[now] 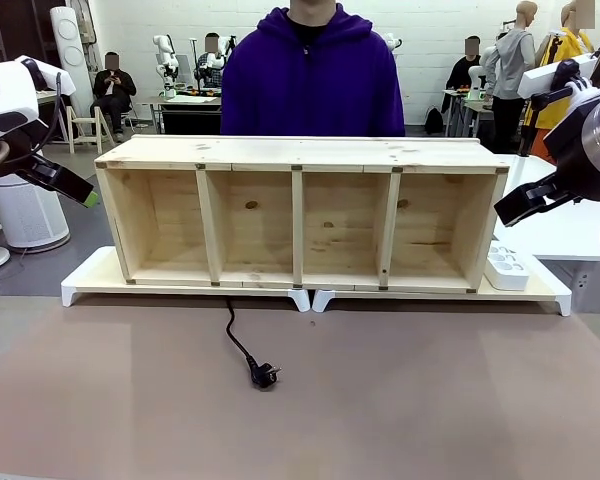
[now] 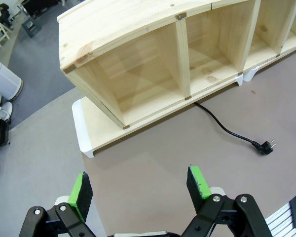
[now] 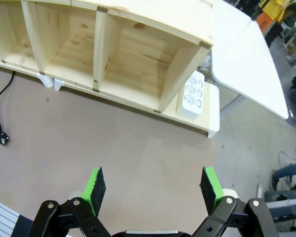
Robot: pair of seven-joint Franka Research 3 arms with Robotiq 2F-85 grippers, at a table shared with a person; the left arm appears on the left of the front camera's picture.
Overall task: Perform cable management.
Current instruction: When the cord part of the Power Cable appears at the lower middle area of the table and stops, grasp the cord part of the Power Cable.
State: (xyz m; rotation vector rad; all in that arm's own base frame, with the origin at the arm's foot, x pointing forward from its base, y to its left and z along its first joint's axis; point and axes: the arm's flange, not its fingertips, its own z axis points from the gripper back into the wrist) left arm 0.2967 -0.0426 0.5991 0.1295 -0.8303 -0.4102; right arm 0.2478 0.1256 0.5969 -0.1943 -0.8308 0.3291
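Note:
The cable [image 1: 236, 340] is a thin black cord that comes out from under the wooden shelf [image 1: 300, 152] and ends in a round black plug [image 1: 264, 376] on the brown table. The left wrist view shows the cable [image 2: 222, 126] and plug [image 2: 266, 146] too, and the right wrist view has the cable [image 3: 1, 96] and plug [image 3: 2, 139] at its left edge. My left gripper [image 2: 140, 188] hangs open above the table's left end, nothing between its green pads. My right gripper [image 3: 154, 187] is open above the right end, also holding nothing. Both are well clear of the cable.
The shelf has several open compartments and rests on white boards [image 1: 90, 275]. A white power strip [image 1: 506, 268] lies by its right end. A person in a purple hoodie [image 1: 312, 75] stands behind the shelf. A white side table [image 3: 246, 59] stands to the right.

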